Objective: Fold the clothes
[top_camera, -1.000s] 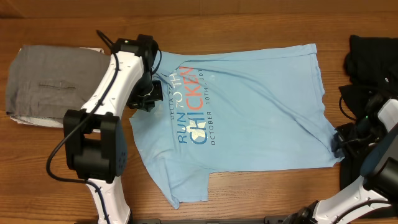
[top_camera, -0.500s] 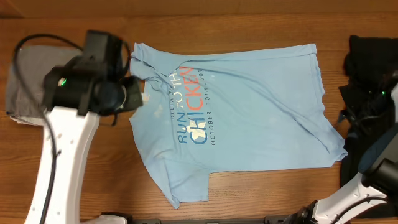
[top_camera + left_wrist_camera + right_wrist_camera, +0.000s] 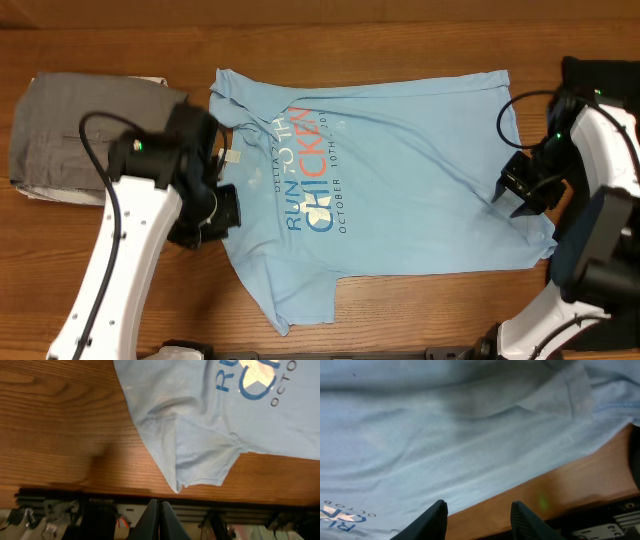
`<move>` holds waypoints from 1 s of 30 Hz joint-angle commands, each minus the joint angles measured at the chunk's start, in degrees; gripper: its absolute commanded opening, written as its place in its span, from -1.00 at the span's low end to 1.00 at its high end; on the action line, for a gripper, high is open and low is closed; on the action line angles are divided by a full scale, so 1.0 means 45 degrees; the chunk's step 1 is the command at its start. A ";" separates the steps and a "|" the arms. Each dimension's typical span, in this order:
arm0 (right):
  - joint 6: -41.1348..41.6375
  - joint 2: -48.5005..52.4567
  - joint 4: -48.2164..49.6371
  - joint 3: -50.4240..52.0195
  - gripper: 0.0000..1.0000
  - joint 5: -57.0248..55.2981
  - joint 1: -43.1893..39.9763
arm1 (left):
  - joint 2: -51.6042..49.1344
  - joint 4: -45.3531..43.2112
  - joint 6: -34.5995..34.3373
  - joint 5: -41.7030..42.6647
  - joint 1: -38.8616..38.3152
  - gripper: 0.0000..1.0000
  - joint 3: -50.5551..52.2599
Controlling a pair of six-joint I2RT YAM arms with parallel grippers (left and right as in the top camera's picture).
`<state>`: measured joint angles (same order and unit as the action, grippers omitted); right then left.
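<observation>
A folded grey garment (image 3: 70, 130) is seen at the left end of the wooden desk (image 3: 400, 310), laid on something white (image 3: 150, 78) whose edges show beneath it. A heap of black cloth (image 3: 600, 75) is seen at the desk's right end.

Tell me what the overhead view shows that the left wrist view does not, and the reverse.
Only overhead: the whole T-shirt spread flat, a folded grey cloth at the left, dark cloth at the right, and the right gripper over the shirt's right edge. Only the left wrist view: that the left gripper is shut and empty. Both: the shirt's lower sleeve, part of the blue print and the wooden table.
</observation>
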<state>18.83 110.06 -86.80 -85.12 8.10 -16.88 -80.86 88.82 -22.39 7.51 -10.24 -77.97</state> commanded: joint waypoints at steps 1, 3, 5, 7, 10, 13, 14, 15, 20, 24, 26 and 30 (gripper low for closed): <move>0.0131 -0.1763 0.0243 0.1010 -0.10 -0.0253 -0.0136 | 0.2380 -0.0491 -0.0801 -0.0282 0.0199 -0.91 0.1122; 0.0432 -0.2710 0.0865 0.1943 -0.09 -0.0223 -0.0267 | 0.3279 -0.0675 -0.1214 -0.0617 0.0277 -0.77 0.1569; 0.0680 -0.3453 0.1501 0.2676 -0.07 -0.0209 -0.0423 | 0.3900 -0.0835 -0.1370 -0.0432 0.0282 -0.67 0.1991; 0.0840 -0.4080 0.2254 0.3279 -0.03 -0.0180 -0.0646 | 0.4041 -0.0918 -0.1365 -0.0068 0.0257 -0.61 0.2351; 0.0869 -0.4133 0.2822 0.3390 -0.02 -0.0102 -0.0801 | 0.3570 -0.1792 -0.1355 -0.0646 0.0277 -0.57 0.2725; 0.0869 -0.4085 0.3245 0.3390 0.01 -0.0058 -0.0801 | 0.2414 -0.3662 -0.1326 -0.1239 0.0287 -0.84 0.2603; 0.0869 -0.4085 0.3308 0.3390 0.02 -0.0068 -0.0801 | 0.1943 -0.4265 -0.1321 -0.1088 0.0287 -0.92 0.2492; 0.0869 -0.4085 0.3361 0.3390 0.07 -0.0068 -0.0801 | 0.1418 -0.4784 -0.1316 -0.0957 0.0291 -0.92 0.2327; 0.0850 -0.4085 0.3580 0.3390 0.10 0.0437 -0.0797 | -0.2375 -0.5702 -0.0325 -0.1141 0.0296 -0.92 -0.0112; 0.0821 -0.4085 0.3662 0.3395 0.32 0.0563 -0.0797 | -0.5663 -0.5542 -0.0306 -0.1438 0.0364 -0.92 -0.4099; 0.0826 -0.4085 0.3662 0.3395 1.00 0.0563 -0.0787 | -0.6683 -0.5892 -0.0602 -0.1205 0.0369 -0.92 -0.5435; 0.0821 -0.4085 0.3667 0.3395 1.00 0.0559 -0.0787 | -0.8116 -0.6897 -0.1010 -0.0505 0.0374 -0.91 -0.6805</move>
<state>22.46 92.01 -70.52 -70.00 10.28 -20.49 -113.23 59.48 -25.43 2.74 -8.95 -103.46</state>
